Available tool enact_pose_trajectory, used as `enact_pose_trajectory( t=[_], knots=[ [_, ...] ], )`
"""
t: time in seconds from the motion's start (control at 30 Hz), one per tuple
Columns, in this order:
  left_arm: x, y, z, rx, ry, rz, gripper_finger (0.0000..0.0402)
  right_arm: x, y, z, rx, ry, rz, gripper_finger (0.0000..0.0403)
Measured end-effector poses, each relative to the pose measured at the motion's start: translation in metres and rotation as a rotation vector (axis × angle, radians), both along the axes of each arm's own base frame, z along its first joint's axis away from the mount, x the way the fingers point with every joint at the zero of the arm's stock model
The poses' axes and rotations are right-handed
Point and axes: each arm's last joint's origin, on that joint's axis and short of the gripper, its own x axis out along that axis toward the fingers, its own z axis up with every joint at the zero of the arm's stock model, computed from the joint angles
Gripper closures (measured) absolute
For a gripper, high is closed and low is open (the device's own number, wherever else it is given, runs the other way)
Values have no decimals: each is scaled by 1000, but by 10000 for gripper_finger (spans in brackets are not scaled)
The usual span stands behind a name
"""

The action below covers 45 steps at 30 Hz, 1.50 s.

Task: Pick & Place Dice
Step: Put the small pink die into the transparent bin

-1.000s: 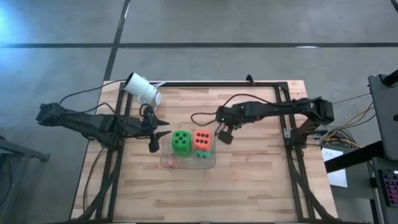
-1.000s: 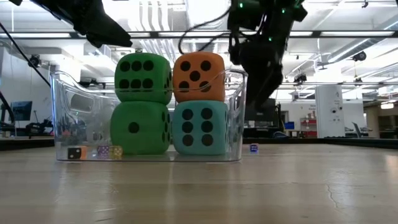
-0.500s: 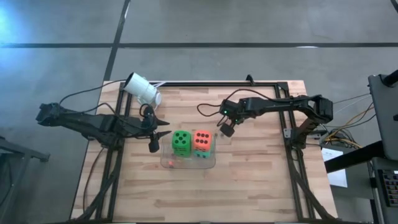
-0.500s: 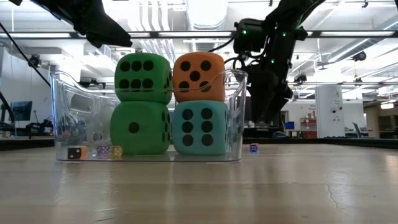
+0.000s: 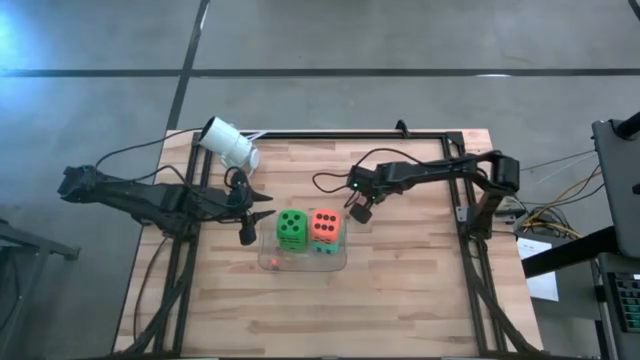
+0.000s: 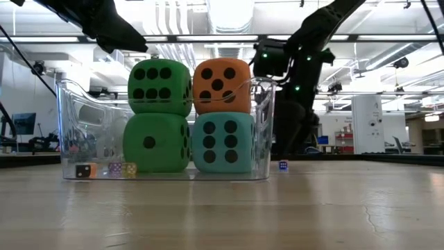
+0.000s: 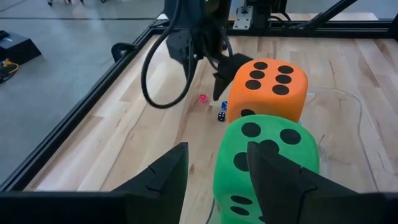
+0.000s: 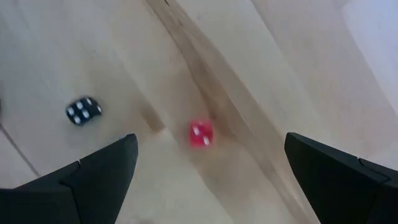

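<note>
— Since a second ago my right gripper (image 5: 358, 212) has come down close to the table, fingers wide apart, holding nothing.

— And the target?

— I see a tiny hard red die (image 8: 200, 134) lying between those fingers on the wooden surface (image 5: 420, 290); a black one (image 8: 83, 111) sits beside. Four big soft dice (image 6: 189, 114) are stacked in the bin. My left gripper (image 5: 256, 222) waits half open.

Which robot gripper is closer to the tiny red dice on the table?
The right gripper: it hangs open directly over the tiny red dice. The left gripper waits across the clear bin, beside the green dice.
</note>
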Motion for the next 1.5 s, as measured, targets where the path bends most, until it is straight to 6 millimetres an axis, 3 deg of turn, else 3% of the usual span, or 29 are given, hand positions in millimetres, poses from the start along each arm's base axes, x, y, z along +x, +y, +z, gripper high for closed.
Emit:
enact_pose_trajectory(
  t=[0.2, 0.57, 1.17, 1.5],
  knots=[
    [0, 0, 0, 0, -2, 0, 231, 11, -3, -9, 6, 30, 24, 3],
    [0, 0, 0, -1, -5, 0, 231, 10, -4, -15, 19, 49, 20, 13],
    [0, 0, 0, -1, -4, 0, 231, 11, -4, -15, 29, 36, 22, 188],
    [0, 0, 0, -1, -4, 0, 231, 12, -4, -15, 25, 24, 26, 253]
  ],
)
